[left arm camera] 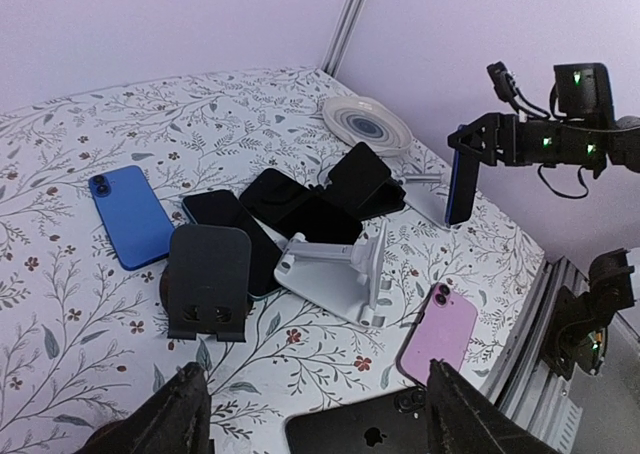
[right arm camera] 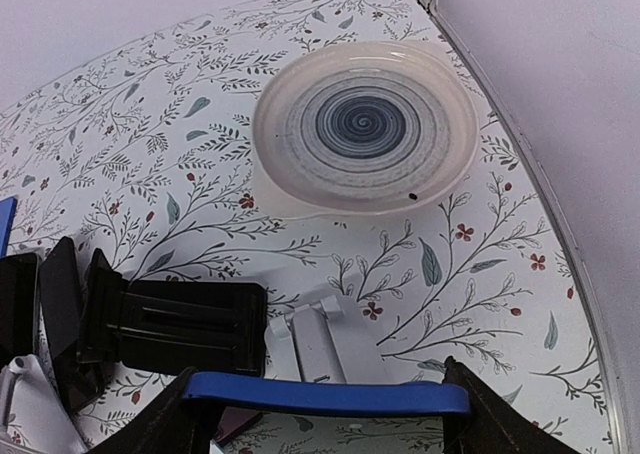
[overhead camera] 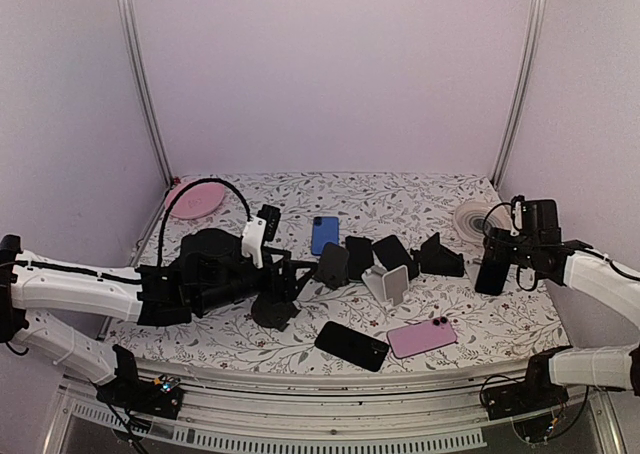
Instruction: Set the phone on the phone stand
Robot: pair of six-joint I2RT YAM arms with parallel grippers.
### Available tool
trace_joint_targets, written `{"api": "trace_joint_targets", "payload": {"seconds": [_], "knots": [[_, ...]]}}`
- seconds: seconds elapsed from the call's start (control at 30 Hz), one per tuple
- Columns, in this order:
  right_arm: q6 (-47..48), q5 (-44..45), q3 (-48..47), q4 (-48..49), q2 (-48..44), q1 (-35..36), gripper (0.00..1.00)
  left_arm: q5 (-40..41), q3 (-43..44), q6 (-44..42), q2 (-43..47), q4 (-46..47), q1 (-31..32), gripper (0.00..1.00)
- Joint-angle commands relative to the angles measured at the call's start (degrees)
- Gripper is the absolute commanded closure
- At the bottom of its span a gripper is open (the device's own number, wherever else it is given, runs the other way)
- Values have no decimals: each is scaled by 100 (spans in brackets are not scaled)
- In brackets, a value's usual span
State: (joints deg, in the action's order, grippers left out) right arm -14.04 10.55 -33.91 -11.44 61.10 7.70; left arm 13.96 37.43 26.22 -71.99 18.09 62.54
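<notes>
Blue phone [left arm camera: 459,179] | long axis upright, hanging down | right fingers [right arm camera: 488,416] grasping its top | left fingers [left arm camera: 186,415] released, empty

Right tool [overhead camera: 496,257] grips a phone [overhead camera: 490,279] (upright).

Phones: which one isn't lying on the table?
The blue-edged phone, held upright in the right claw, off the table. The blue phone, pink phone and black phone all lie flat.
</notes>
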Motion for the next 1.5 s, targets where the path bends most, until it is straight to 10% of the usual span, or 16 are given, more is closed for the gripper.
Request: {"api": "trace_joint_targets", "payload": {"seconds": [0.0, 0.83, 1.47], "knots": [[113, -161, 52, 759, 100, -32, 67, -60, -59, 32, 44, -18, -77, 26], [1125, -157, 189, 1400, 102, -26, 88, -156, 126, -38, -35, -125, -117, 26], [1260, -175, 496, 1587, 131, -35, 86, -199, 69, 7, -85, -51, -122, 26]]}}
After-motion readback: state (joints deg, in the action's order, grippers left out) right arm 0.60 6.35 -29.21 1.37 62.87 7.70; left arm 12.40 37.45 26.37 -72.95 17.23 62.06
